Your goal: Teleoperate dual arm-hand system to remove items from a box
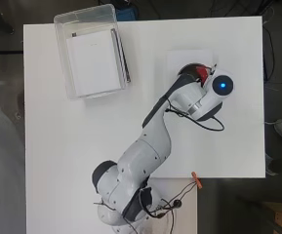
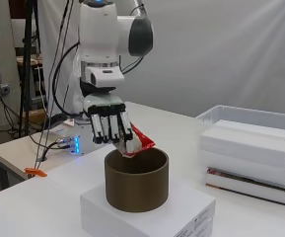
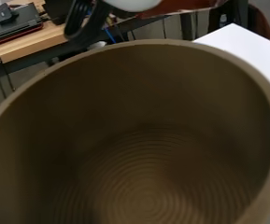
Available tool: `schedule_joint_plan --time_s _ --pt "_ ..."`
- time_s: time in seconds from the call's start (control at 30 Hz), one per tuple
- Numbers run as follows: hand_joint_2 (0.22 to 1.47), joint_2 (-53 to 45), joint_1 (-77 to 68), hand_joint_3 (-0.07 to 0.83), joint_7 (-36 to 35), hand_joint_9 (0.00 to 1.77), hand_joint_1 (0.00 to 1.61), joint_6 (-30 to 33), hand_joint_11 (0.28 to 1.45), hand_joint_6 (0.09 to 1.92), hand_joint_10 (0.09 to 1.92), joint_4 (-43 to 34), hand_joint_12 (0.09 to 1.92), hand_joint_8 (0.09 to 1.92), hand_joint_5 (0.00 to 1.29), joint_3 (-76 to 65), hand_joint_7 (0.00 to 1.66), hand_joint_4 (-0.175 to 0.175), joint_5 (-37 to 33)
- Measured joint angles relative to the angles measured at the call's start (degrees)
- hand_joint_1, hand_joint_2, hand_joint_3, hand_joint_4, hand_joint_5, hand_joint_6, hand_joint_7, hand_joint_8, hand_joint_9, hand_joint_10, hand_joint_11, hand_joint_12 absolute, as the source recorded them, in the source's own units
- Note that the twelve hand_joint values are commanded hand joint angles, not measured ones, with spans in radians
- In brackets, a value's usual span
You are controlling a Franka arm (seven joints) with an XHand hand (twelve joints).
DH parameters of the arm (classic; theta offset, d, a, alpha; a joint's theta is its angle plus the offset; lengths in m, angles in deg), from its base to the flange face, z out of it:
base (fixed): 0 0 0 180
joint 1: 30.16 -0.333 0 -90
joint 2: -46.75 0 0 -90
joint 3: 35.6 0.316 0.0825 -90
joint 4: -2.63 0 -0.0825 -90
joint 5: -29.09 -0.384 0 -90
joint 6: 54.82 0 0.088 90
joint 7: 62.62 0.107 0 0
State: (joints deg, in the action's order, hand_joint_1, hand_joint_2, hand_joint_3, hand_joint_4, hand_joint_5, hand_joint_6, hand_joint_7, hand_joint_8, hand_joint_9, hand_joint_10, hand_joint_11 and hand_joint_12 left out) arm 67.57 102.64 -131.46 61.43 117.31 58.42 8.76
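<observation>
My hand (image 2: pixel 110 126) hangs just above the right rim of a brown round container (image 2: pixel 137 180), with its fingers pointing down. Its fingers pinch a red packet (image 2: pixel 141 143), which tilts over the container's opening. In the overhead view the packet (image 1: pixel 202 73) peeks out beside the arm's end, and the arm hides most of the container. The container stands on a flat white box (image 2: pixel 147 215). The wrist view looks straight into the container (image 3: pixel 148 177), and its ribbed bottom is bare.
A clear plastic bin (image 1: pixel 62 29) at the table's far left holds stacked white boxes (image 1: pixel 92 61) and a book (image 2: pixel 245 185) at the bottom. An orange clip (image 1: pixel 195 178) sits at the table's near edge. Cables trail near the arm's base.
</observation>
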Motion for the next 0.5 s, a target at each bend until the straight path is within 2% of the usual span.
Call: schedule_joint_plan --time_s 0.03,0.07,0.1,0.13,0.17,0.2,0.23,0.27,0.37,0.5 --pt "1.08 0.63 -0.1 -0.001 -0.53 1.07 0.5 -1.03 0.67 0.13 1.74 -0.81 1.57 1.67 0.58 0.57 0.91 -0.001 -0.5" --pt "1.08 1.26 -0.27 -0.001 -0.92 0.96 0.46 -2.07 0.6 0.09 1.6 -1.67 1.38 1.59 0.55 1.11 0.82 0.016 -0.93" --pt "1.07 2.11 -0.11 -0.001 -1.33 0.88 0.43 -3.66 0.58 0.09 1.35 -2.86 1.06 1.4 0.54 2.03 0.77 0.034 -1.66" --pt "1.06 2.85 0.66 -0.002 -1.67 0.81 0.4 -4.96 0.56 0.09 0.95 -3.81 0.67 1.05 0.53 2.77 0.74 0.056 -2.32" --pt "1.05 3.72 2.17 -0.002 -2.06 0.77 0.37 -6.26 0.55 0.09 0.58 -4.9 0.38 0.66 0.53 3.53 0.72 0.077 -3.13" --pt "1.04 4.75 4.18 -0.001 -2.47 0.74 0.35 -7.57 0.54 0.09 0.33 -6.1 0.2 0.37 0.53 4.34 0.7 0.094 -3.98" --pt "1.03 6.29 7.65 -0.002 -3.08 0.73 0.33 -9.58 0.53 0.09 0.18 -7.9 0.1 0.2 0.53 5.6 0.68 0.108 -5.25" --pt "1.03 7.11 9.65 -0.003 -3.39 0.71 0.32 -10.67 0.52 0.09 0.1 -8.88 0.09 0.1 0.53 6.29 0.67 0.118 -5.93" --pt "1.02 7.9 11.92 -0.004 -3.78 0.71 0.31 -12.19 0.52 0.09 0.09 -10.32 0.09 0.09 0.53 7.19 0.66 0.129 -6.7" --pt "1.02 7.81 9.88 -0.002 -5.86 0.71 0.32 -12.78 0.51 0.09 0.09 -11.49 0.09 0.09 0.53 5.38 0.63 0.121 -8.96"
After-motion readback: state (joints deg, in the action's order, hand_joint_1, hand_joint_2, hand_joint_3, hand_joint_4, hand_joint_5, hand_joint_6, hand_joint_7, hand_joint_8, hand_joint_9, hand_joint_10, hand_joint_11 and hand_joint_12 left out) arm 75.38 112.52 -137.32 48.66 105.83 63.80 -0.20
